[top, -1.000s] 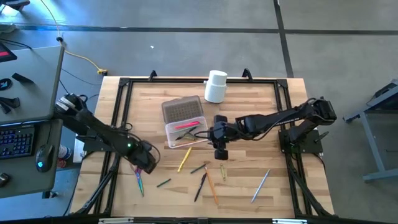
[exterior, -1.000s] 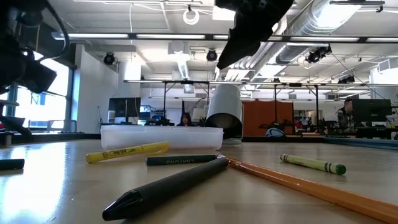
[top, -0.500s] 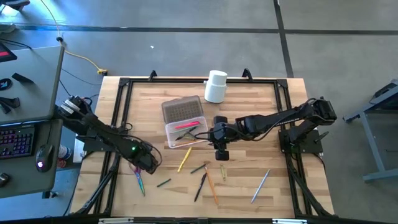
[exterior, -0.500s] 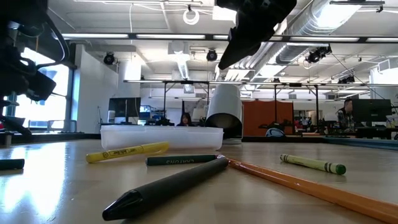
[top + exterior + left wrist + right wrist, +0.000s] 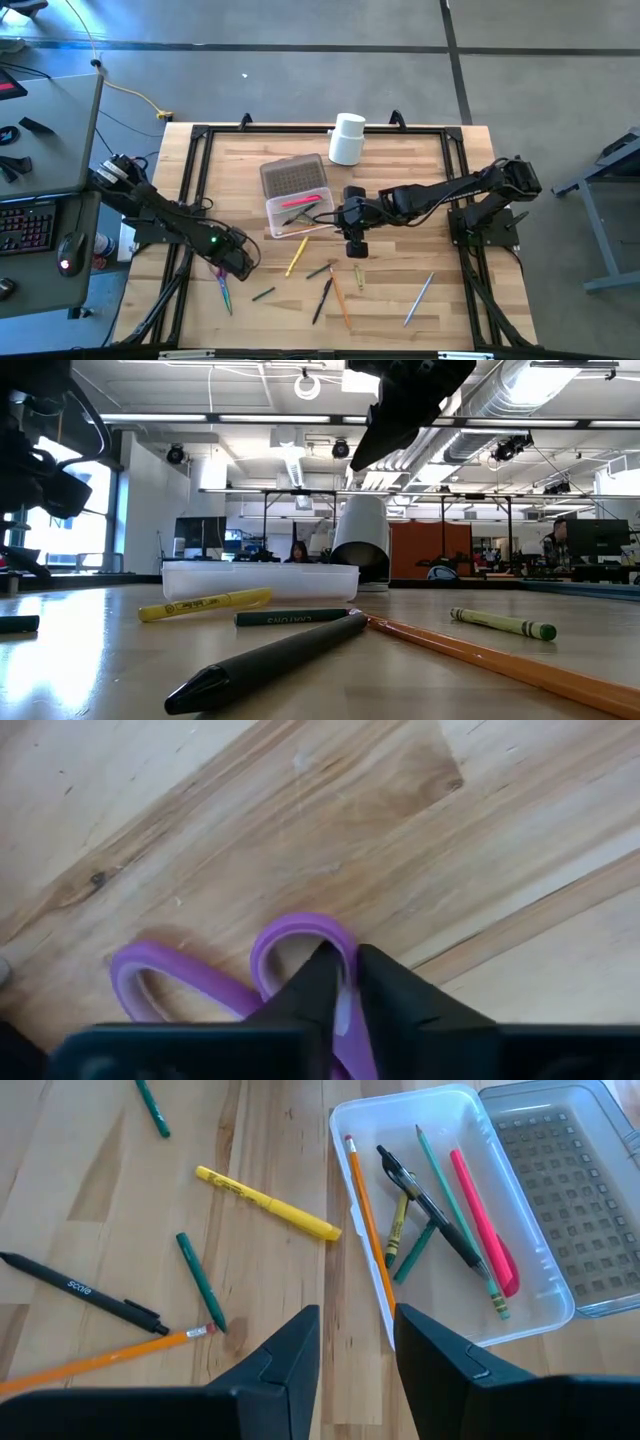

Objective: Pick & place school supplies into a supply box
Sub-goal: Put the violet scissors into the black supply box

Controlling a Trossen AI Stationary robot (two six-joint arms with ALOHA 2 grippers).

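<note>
The purple-handled scissors (image 5: 200, 980) lie flat on the wood near the table's left edge. Their blades (image 5: 225, 292) point toward the near edge. My left gripper (image 5: 236, 262) points straight down over the handles and is closing on one loop. My right gripper (image 5: 355, 248) hangs open above the table, just right of the supply box (image 5: 300, 214), touching nothing. The clear box (image 5: 400, 1102) holds a pink marker, pens and crayons, and an orange pencil (image 5: 368, 1220) leans over its rim. Its textured lid (image 5: 570, 1180) lies open on the far side. My left gripper comes from above, fingers pointing down, at one purple handle loop of the scissors. One finger (image 5: 318, 990) stands inside the loop and the other outside, with the loop's rim (image 5: 345, 1005) between them. The scissors lie flat on the table.
Loose on the near middle of the table lie a yellow highlighter (image 5: 297, 256), green crayons (image 5: 320, 270), a black pen (image 5: 322, 300), an orange pencil (image 5: 341, 300) and a silver pen (image 5: 419, 300). A white cylinder (image 5: 347, 138) stands beyond the box. A black frame rims the table.
My left gripper has sunk a little onto the scissors' handles, then kept still. The scissors have stayed where they lay.
</note>
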